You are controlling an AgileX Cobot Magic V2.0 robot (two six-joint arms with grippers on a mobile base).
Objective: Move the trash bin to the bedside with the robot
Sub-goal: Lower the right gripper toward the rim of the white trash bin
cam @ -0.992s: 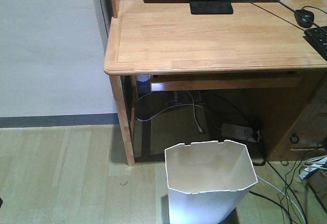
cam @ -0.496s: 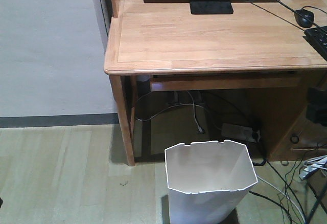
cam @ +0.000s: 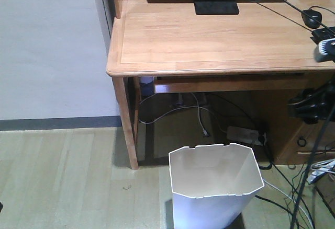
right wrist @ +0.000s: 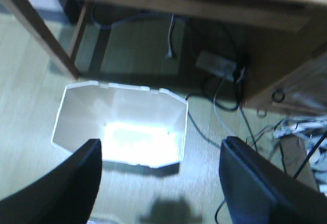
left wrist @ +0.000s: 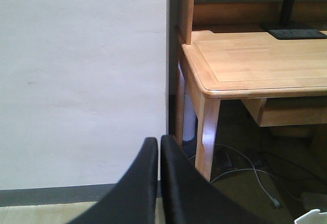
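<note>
The trash bin stands just before the wooden desk. The right gripper hangs higher, off to the right of it, jaws spread wide. The left gripper is pinched together, empty.

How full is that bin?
Empty, it seems: the bin shows only bare walls and a bright bare floor from above.
</note>
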